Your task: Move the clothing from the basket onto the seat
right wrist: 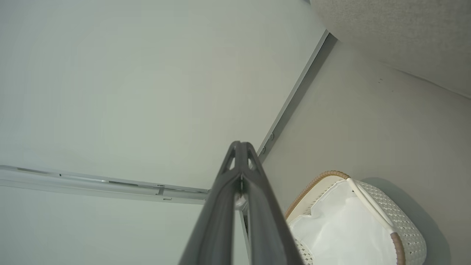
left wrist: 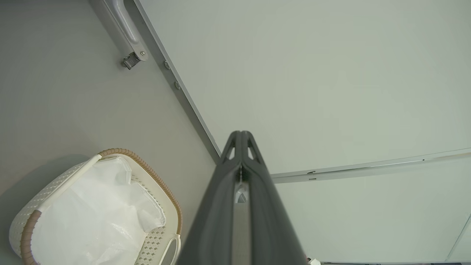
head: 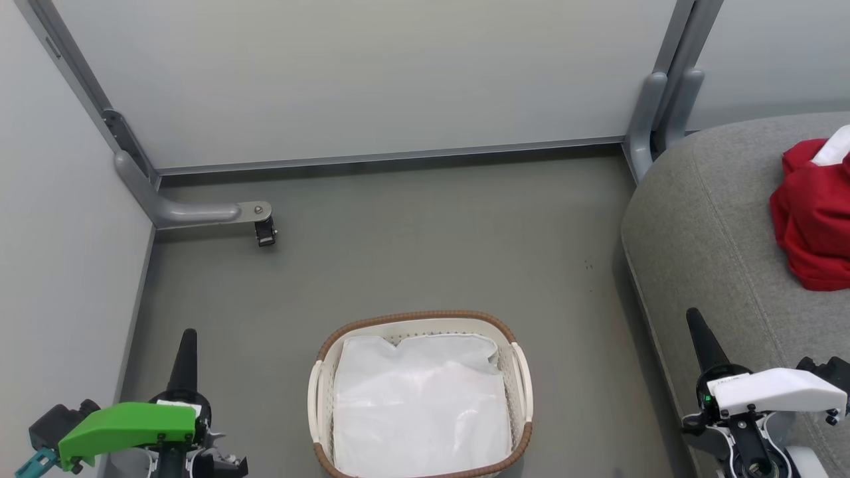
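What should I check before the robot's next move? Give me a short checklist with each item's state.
1. The basket is free of red garments: ok, the white liner lies in it.
2. The clothing rests on the seat: ok, though the bundle runs past the picture's edge.
3. The left pincer is shut and empty: ok.
4. The right pincer is shut and empty: ok.
5. Nothing is hidden under the liner: cannot tell.
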Robot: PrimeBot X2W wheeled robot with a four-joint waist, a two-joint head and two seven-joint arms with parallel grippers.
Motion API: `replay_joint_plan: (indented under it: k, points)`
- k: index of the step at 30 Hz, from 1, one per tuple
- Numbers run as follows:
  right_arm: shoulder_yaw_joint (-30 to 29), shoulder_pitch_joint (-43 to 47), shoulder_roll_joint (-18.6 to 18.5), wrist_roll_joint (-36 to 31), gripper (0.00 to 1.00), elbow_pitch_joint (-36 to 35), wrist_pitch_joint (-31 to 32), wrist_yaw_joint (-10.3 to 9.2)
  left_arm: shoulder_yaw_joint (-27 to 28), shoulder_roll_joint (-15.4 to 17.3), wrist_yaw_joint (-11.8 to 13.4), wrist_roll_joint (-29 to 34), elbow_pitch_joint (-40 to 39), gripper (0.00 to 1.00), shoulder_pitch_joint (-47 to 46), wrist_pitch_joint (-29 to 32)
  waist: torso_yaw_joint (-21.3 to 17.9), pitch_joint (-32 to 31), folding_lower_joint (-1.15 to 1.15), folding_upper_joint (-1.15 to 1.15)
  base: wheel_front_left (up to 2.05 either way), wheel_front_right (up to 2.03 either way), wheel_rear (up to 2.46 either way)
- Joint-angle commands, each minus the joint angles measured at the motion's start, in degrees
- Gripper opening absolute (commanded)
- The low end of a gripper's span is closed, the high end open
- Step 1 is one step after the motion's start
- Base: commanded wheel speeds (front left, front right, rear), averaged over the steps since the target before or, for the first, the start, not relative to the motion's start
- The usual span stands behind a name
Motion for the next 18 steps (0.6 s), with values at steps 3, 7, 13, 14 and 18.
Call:
replay_joint_plan:
  k: [3, 7, 13, 14, 18]
  points:
    - [-0.4, -1.2, -0.4, 2.4, 0.00, -0.1, 0.7, -0.04, 0.6, 0.1, -0.6, -2.2, -0.6, 0.00, -1.3, 0.6, -0.1, -0.1, 0.00, 0.00, 0.00, 0.00, 0.00]
    - [-0.6, -1.2, -0.4, 4.3, 0.00, 0.0, 1.2, -0.04, 0.9, 0.0, -0.6, -3.8, -0.6, 0.00, -1.5, 1.1, -0.2, -0.3, 0.00, 0.00, 0.00, 0.00, 0.00]
    - [-1.0, -1.2, -0.4, 7.0, 0.00, 0.0, 1.9, -0.04, 1.3, 0.0, -0.8, -6.2, -0.7, 0.00, -1.7, 1.8, -0.3, -0.5, 0.00, 0.00, 0.00, 0.00, 0.00]
    - [-1.0, -1.2, -0.3, 7.5, 0.00, 0.0, 2.1, -0.04, 1.4, 0.0, -0.8, -6.5, -0.7, 0.00, -1.7, 1.9, -0.4, -0.5, 0.00, 0.00, 0.00, 0.00, 0.00]
    - [-1.2, -1.3, -0.3, 9.3, 0.00, 0.1, 2.6, -0.04, 1.6, 0.0, -1.0, -8.2, -0.8, 0.00, -1.8, 2.3, -0.5, -0.6, 0.00, 0.00, 0.00, 0.00, 0.00]
